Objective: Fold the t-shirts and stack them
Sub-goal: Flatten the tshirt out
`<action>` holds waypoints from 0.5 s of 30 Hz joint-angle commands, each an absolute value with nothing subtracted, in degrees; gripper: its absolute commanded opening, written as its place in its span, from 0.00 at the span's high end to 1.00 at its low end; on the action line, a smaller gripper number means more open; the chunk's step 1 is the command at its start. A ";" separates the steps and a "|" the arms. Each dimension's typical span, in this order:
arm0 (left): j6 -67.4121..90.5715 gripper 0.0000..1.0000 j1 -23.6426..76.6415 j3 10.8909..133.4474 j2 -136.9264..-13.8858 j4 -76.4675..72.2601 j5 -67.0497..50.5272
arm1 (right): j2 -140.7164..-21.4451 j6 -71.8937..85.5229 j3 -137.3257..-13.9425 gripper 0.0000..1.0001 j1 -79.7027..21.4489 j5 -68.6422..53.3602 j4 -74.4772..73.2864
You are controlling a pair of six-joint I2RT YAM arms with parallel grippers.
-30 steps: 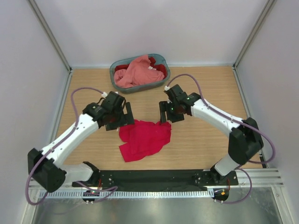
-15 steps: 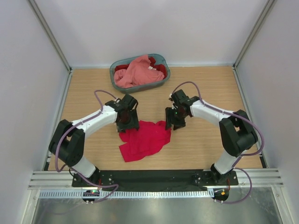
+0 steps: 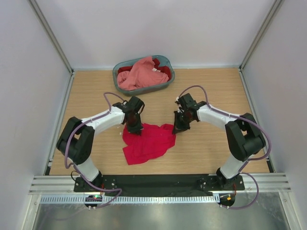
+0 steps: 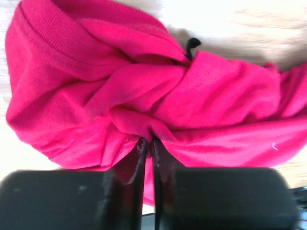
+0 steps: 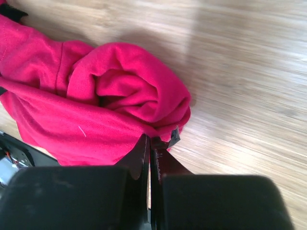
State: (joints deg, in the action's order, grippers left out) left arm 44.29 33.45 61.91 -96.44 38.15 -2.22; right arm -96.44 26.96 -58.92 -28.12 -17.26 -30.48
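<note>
Wide view first: on the wooden bench both arms have swung in and dropped onto the crimson t-shirt. A second ago they hovered above it, set wider apart. At the back the grey-blue basket has not moved. The salmon pink t-shirt is heaped in it, over the darker red t-shirt, and neither has been touched. The crimson one lies crumpled between the arms, near the front of the bench and well apart from the basket. Now the big change: both grippers were spread wide a moment ago and now they've snapped together! The left gripper is clamped on a gathered fold well inside the shirt's edges, left of its middle. Its wrist camera shows the cloth puckering into the narrow slit between the fingers. The right gripper is closed too, pinching the rolled edge of the far right corner, with bare wood just beside it. So the reach is done and the two-handed grip looks set. This reads as the very start of the job, since nothing is spread, folded or stacked yet. The next call is a level lift and pull to stretch the shirt flat. The right side's hold looks to be on only a thin lip of cloth, so that's the corner likeliest to slip.
</note>
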 commanded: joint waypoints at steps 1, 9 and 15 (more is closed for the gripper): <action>41.93 0.98 33.48 66.08 -92.91 39.27 -1.32 | -91.24 26.81 -61.17 0.99 -25.76 -12.68 -32.50; 39.55 1.00 41.99 92.74 -93.51 48.59 2.90 | -76.13 20.92 -73.27 0.99 -24.34 5.00 -45.69; 36.83 1.00 44.30 112.30 -94.14 57.65 8.95 | -71.28 18.28 -84.19 0.99 -24.26 5.55 -53.52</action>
